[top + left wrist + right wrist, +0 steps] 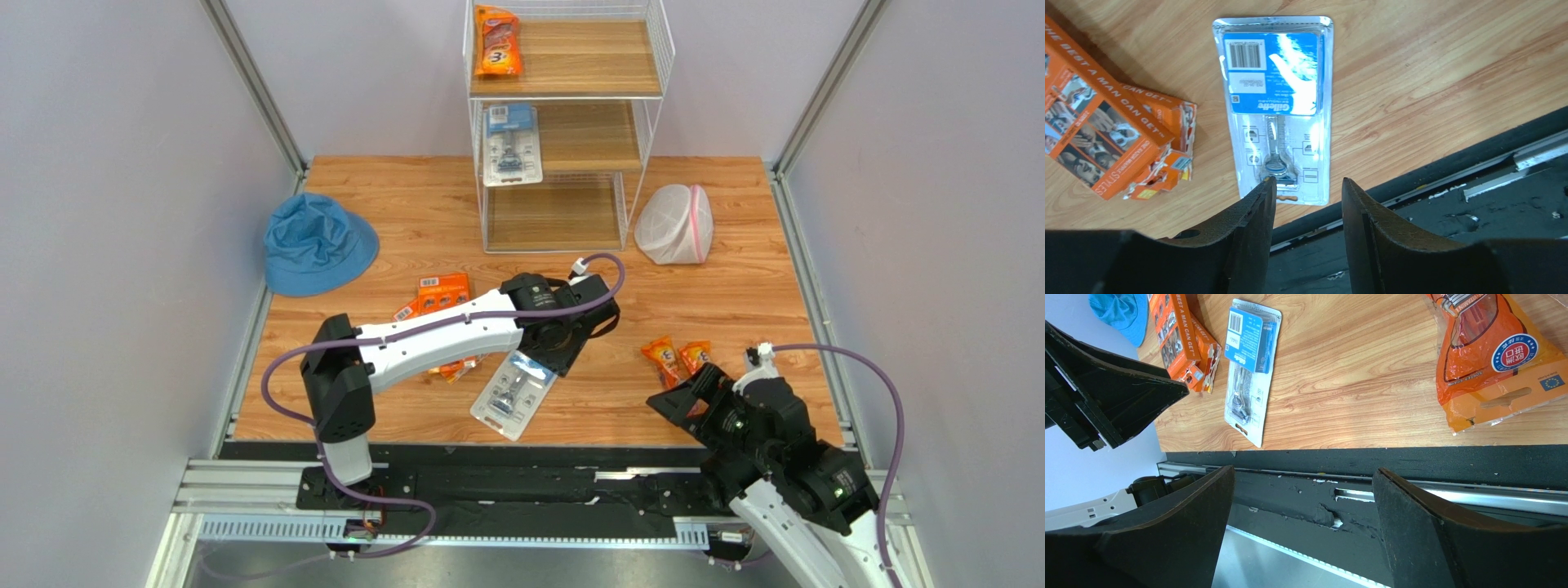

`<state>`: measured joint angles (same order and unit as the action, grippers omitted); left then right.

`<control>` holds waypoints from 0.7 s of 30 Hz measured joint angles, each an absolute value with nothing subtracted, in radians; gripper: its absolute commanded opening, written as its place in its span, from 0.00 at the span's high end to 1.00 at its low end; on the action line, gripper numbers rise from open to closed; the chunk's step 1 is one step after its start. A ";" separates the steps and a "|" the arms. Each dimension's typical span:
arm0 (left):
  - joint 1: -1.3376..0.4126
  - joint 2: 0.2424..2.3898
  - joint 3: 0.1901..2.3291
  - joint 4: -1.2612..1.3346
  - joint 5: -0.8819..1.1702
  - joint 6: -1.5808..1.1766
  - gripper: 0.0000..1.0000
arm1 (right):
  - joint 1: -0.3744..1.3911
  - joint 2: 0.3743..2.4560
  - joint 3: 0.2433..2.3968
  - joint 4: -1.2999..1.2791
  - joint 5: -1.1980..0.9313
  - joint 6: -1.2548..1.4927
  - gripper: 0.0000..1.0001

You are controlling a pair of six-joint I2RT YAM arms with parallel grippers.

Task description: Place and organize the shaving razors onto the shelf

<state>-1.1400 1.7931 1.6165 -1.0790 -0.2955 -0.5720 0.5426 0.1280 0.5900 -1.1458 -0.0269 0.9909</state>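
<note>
A white and blue razor blister card point(513, 395) point(1277, 104) point(1250, 367) lies flat near the table's front edge. My left gripper point(548, 355) point(1308, 184) hovers just over its lower end, jaws open and holding nothing. Beside it lies a flat orange multi-pack point(439, 298) point(1097, 141) point(1177, 337). Two narrow orange bags point(678, 359) point(1493, 352) rest at the right front. My right gripper point(687, 398) point(1303, 471) stands wide open and empty over the front rail, below those bags. The shelf point(589, 55) at the back holds an orange pack point(497, 43) on top and a blister card point(512, 145) on the middle board.
A blue bucket hat point(317, 243) point(1122, 309) lies at the left. A white mesh bag with pink trim point(675, 224) sits to the right of the shelf's foot. The black front rail point(1438, 202) runs just in front of the blister card.
</note>
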 measured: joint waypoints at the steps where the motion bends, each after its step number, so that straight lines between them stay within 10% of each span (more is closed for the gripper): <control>1: -1.140 1.793 1.617 -1.068 -0.284 -0.569 0.45 | 0.543 0.128 0.590 -1.146 -0.027 0.991 0.13; 21: -1.036 1.726 1.263 -0.914 -0.157 -0.499 0.45 | 0.543 0.128 0.591 -1.146 -0.034 0.990 0.13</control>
